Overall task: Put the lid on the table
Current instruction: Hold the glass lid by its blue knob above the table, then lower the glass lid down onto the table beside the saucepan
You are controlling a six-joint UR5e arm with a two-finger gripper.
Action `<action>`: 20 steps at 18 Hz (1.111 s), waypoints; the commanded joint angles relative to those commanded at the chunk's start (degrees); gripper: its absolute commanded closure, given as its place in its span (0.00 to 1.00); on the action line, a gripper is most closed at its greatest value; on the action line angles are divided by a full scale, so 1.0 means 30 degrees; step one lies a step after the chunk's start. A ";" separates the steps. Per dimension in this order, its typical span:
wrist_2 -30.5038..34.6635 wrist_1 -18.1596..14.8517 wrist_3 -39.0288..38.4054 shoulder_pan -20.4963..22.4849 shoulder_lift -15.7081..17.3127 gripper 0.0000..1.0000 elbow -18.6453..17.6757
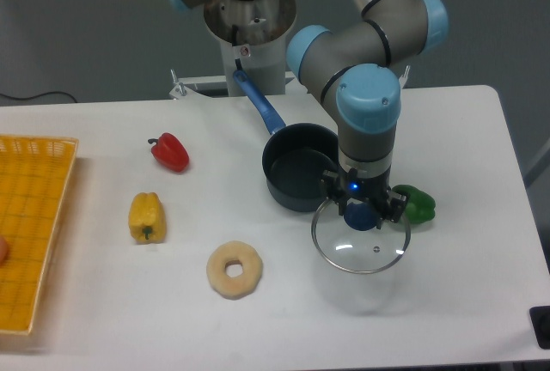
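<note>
The gripper (364, 210) is clenching the lid (361, 242) by its blue knob, hanging it just beside the pot (296, 173) (already uncovered); lowering onto the table (447, 302) beneath the fingers remains.

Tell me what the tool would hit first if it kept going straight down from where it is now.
Probably bare table. The tool, holding the lid by its knob, points down; nothing else seems below.

Grey arm (344, 53), light-blue caps (blue LED)

No readable text, labels, brands or numbers anywhere — nothing legible on arm, pot, tray.
</note>
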 joint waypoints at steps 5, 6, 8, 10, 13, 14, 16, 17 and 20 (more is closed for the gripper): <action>0.0000 0.0029 -0.0584 0.0000 -0.0029 0.48 -0.0176; 0.0029 0.0029 -0.0847 -0.0029 -0.0058 0.48 -0.0176; 0.0059 0.0029 -0.1055 -0.0029 -0.0059 0.48 -0.0205; 0.0146 0.0029 -0.1375 -0.0029 -0.0146 0.48 -0.0205; 0.0175 0.0059 -0.2722 -0.0058 -0.0409 0.48 -0.0176; 0.0292 0.0059 -0.2928 -0.0059 -0.0526 0.48 -0.0176; 0.0322 0.0030 -0.3774 -0.0059 -0.0615 0.48 -0.0176; 0.0293 0.0029 -0.4214 -0.0088 -0.0731 0.48 -0.0176; 0.0293 0.0059 -0.5038 -0.0088 -0.1316 0.48 -0.0030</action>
